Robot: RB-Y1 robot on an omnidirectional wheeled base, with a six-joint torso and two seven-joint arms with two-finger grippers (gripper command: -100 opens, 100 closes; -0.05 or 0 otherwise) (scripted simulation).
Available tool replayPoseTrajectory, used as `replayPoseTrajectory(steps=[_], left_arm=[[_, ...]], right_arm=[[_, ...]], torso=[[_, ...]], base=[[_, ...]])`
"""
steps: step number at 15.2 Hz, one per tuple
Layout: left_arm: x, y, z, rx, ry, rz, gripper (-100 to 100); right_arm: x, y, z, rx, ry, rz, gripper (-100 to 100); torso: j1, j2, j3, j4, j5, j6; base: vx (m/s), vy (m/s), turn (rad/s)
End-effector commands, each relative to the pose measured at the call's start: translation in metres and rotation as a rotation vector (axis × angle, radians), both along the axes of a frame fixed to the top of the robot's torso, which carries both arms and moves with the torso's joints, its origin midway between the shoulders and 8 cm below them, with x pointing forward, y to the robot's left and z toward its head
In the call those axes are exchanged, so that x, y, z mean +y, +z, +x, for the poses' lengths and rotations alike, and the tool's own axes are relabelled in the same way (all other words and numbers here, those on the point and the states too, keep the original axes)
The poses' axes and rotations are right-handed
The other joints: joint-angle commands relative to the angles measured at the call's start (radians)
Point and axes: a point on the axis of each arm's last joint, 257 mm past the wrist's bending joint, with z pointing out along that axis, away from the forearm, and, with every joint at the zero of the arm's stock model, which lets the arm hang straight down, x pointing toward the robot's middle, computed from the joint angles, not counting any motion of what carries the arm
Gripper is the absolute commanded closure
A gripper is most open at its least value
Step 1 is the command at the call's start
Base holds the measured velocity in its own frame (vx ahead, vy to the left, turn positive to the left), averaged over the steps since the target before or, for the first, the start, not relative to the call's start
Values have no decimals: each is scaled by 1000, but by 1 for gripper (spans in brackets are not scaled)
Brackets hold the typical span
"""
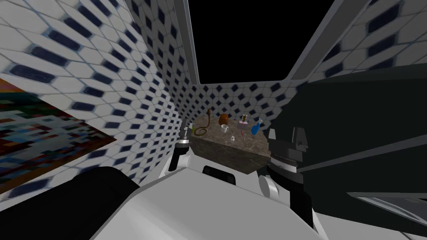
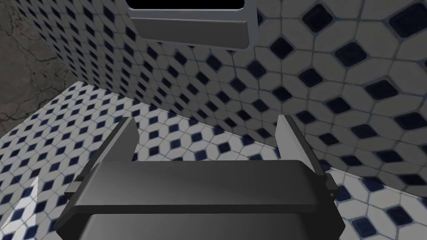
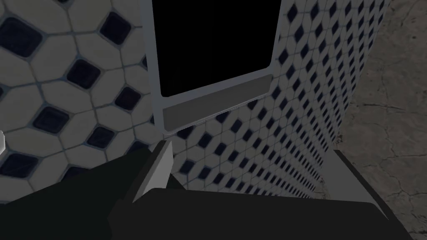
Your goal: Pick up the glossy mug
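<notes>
Countertop (image 1: 233, 152) looks like mottled brown stone, matt. Mug (image 1: 224, 128) on it white & smooth. Walls (image 1: 137, 96) tiled, w/ grey grout lines.

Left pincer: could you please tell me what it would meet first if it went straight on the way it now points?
Probably the tiled wall, near its seam with the lighter tiled surface; nothing stands before the left pincer, though depth is unclear.

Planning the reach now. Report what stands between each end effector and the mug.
Left end effector: a curved brown hose lies on the counter between it and the white mug. Right end effector: a blue bottle and a small glass stand on its side of the mug.
</notes>
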Motion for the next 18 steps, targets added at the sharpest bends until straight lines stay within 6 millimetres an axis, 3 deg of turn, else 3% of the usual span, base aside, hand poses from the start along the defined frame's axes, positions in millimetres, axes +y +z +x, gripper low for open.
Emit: replayPoseTrajectory(steps=[1, 9, 18], left_arm=[[0, -4, 3, 23, -16, 27, -100], [14, -26, 20, 141, -44, 82, -100], [49, -62, 41, 317, -33, 96, -100]], right_arm=[[0, 0, 0, 0, 0, 0, 0], [0, 0, 0, 0, 0, 0, 0], [0, 0, 0, 0, 0, 0, 0]], torso=[[0, 0, 0, 0, 0, 0], [-1, 1, 0, 0, 0, 0], [-2, 0, 0, 0, 0, 1]], base=[[-3, -7, -54], [-8, -20, -109], [-8, -27, -164]])
